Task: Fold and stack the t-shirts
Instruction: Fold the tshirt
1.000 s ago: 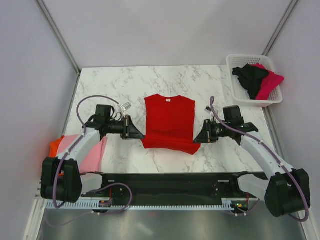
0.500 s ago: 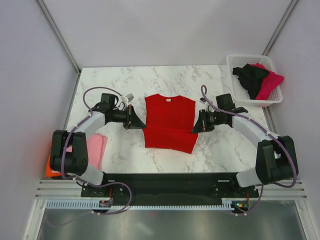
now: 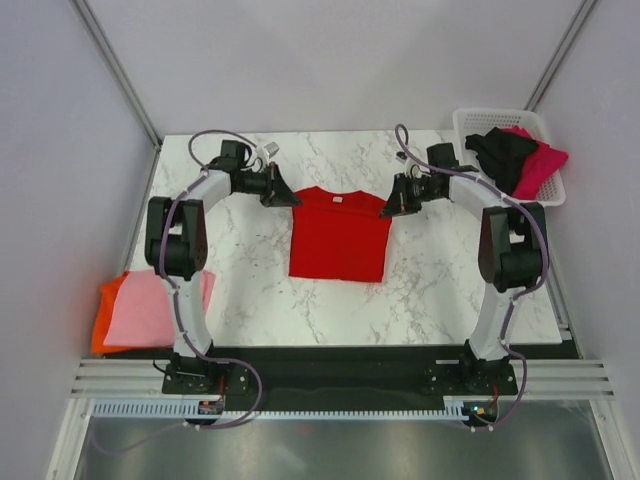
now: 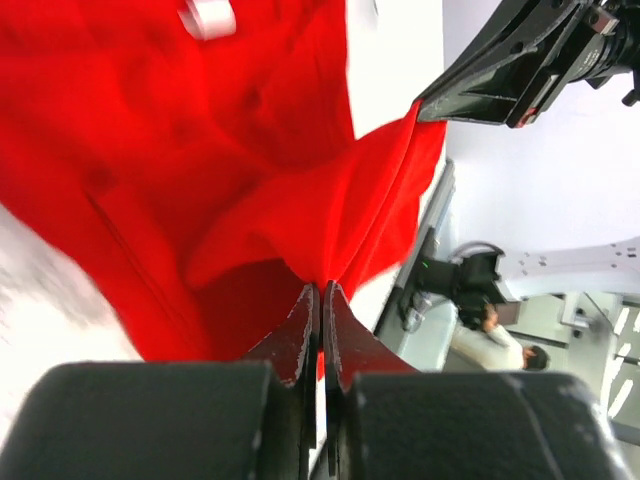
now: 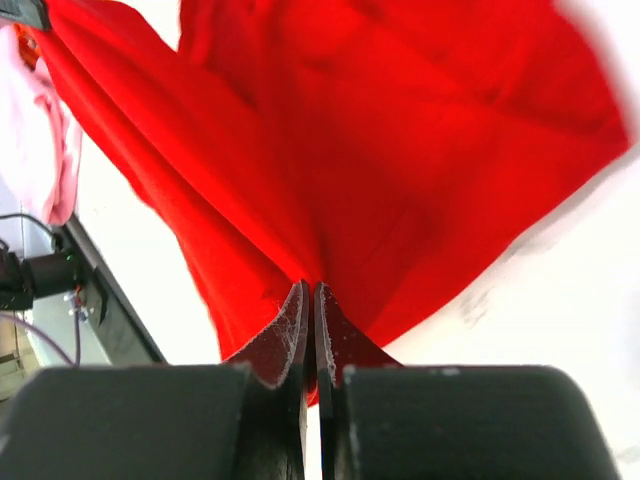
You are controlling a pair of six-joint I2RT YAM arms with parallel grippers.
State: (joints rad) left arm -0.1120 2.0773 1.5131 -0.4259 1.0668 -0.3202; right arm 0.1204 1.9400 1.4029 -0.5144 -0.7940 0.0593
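Observation:
A bright red t-shirt (image 3: 338, 240) lies folded in the middle of the marble table. My left gripper (image 3: 292, 199) is shut on its left corner, at the far edge of the shirt; the cloth bunches between the jaws in the left wrist view (image 4: 322, 285). My right gripper (image 3: 386, 211) is shut on the right corner; red cloth (image 5: 330, 150) fans out from its jaws (image 5: 312, 287). A light pink t-shirt (image 3: 150, 307) lies on an orange one (image 3: 105, 296) at the near left. A black (image 3: 500, 155) and a magenta t-shirt (image 3: 538, 165) sit in the basket.
The white lattice basket (image 3: 468, 160) stands at the far right corner of the table. Both arms stretch far out over the table, elbows near the left and right edges. Grey walls enclose the marble table (image 3: 430, 290) on three sides.
Both grippers have moved away from the bases toward the far edge, carrying the shirt's near hem up and over. The red shirt is now folded shorter.

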